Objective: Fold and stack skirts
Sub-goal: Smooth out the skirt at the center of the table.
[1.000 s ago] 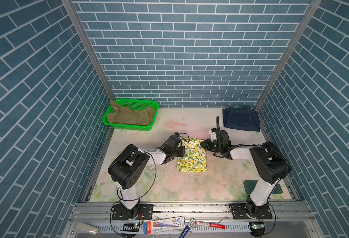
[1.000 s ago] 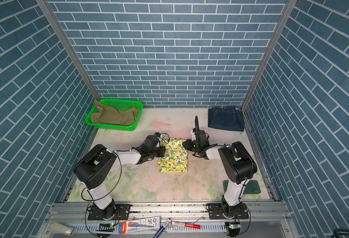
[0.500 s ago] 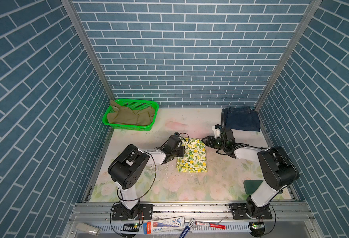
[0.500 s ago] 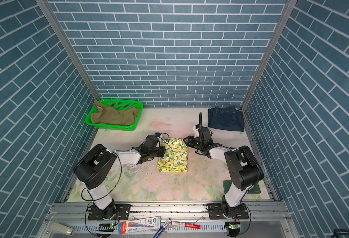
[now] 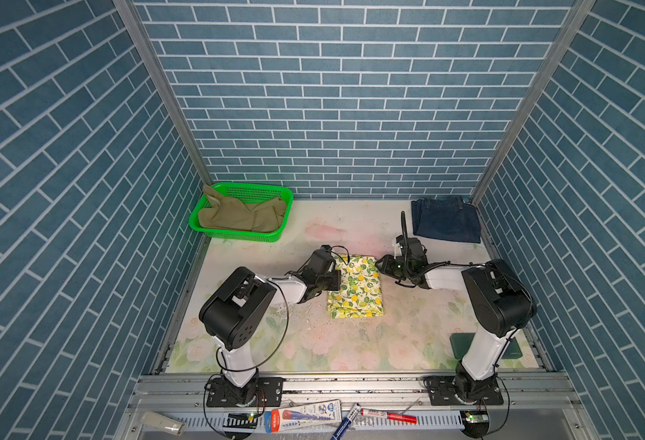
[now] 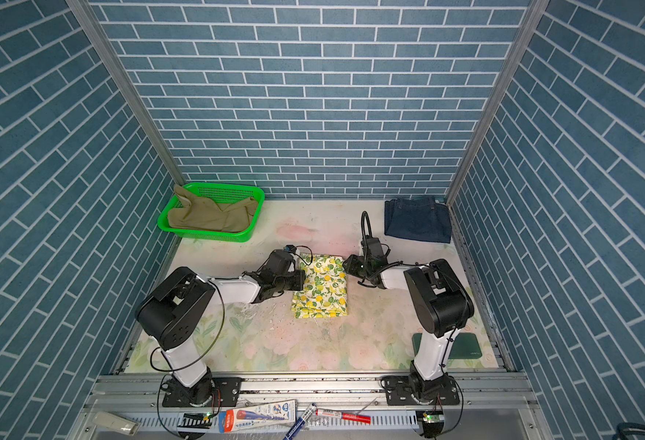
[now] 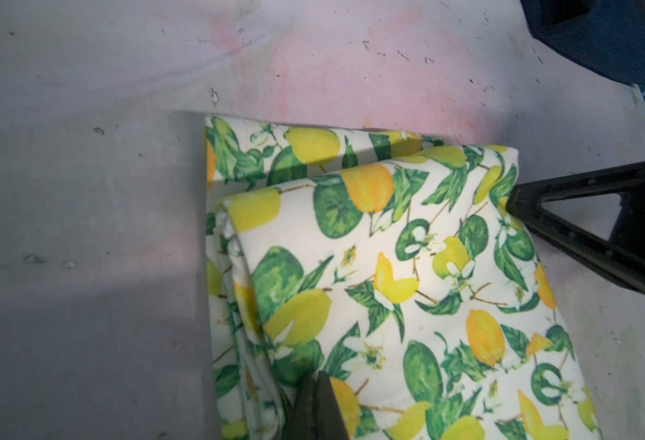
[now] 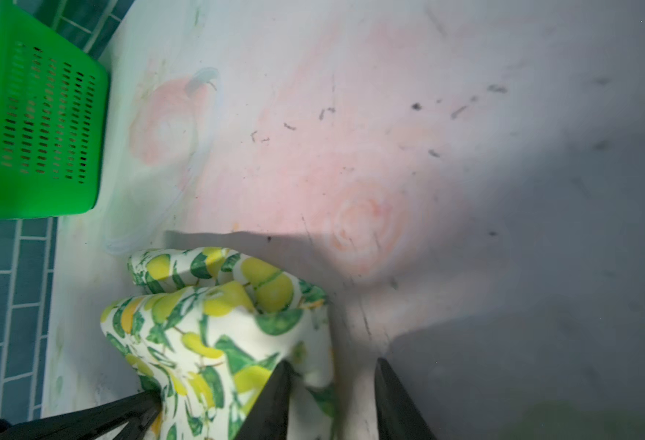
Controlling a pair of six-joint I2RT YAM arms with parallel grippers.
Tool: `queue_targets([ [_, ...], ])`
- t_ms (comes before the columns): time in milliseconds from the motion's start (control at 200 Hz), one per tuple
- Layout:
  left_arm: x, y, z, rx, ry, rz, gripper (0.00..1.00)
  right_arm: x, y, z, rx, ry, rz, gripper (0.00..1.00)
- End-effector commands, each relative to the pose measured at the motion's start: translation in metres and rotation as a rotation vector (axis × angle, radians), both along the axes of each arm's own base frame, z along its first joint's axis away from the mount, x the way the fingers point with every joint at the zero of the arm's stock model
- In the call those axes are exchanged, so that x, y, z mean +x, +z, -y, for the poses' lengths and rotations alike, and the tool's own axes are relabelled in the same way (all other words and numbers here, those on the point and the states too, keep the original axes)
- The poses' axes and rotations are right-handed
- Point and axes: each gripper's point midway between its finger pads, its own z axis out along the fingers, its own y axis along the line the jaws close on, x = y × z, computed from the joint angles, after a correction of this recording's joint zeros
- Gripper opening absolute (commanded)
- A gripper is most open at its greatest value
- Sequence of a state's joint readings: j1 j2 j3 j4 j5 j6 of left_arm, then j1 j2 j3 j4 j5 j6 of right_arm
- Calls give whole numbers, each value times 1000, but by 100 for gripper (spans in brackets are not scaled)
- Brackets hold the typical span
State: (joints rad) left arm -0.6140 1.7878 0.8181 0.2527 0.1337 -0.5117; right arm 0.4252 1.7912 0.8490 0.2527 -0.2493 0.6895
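"Three skirts, then. Where are they?"

"The lemon skirt [image 5: 355, 285] lies folded on the counter [image 5: 313, 343], between the two arms. The denim skirt [image 5: 446, 224] lies folded well behind it, to the right. The khaki skirt [image 5: 237, 217] is heaped in the green basket [image 5: 260, 188], well behind it to the left."

"And the grippers?"

"The left gripper [image 7: 315, 404] is closed at the lemon skirt's left edge. Whether it pinches any cloth, I can't quite tell. The right gripper [image 8: 331, 362] is at the lemon skirt's far right corner with its jaws apart. The cloth's raised edge sits between them, against one finger [image 8: 275, 400]."
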Motion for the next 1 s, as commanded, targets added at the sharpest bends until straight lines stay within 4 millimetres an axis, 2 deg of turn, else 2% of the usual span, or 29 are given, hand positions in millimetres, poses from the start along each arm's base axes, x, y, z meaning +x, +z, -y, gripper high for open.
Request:
queue_targets([
  [0,-22,-34,-23,102,10,-116,0,0,27,17,-84,-26,61,37],
  [170,-21,-35,-22,99,10,-119,0,-1,69,-10,89,56,137,37],
  [280,-21,-34,-22,98,10,-116,0,2,82,-33,193,88,143,37],
  [395,-21,-33,-21,97,10,-115,0,6,79,-62,235,126,125,36],
  [500,-20,-33,-21,95,9,-114,0,7,70,-89,253,159,110,35],
  [610,-22,-33,-22,96,8,-116,0,12,49,-102,259,151,85,35],
  [715,-22,-33,-23,100,7,-114,0,22,26,-91,258,89,75,34],
  [845,-23,-33,-24,105,6,-113,0,35,1,-61,257,-18,67,31],
  [995,-23,-33,-24,108,5,-114,0,42,-4,-27,213,-110,86,31],
])
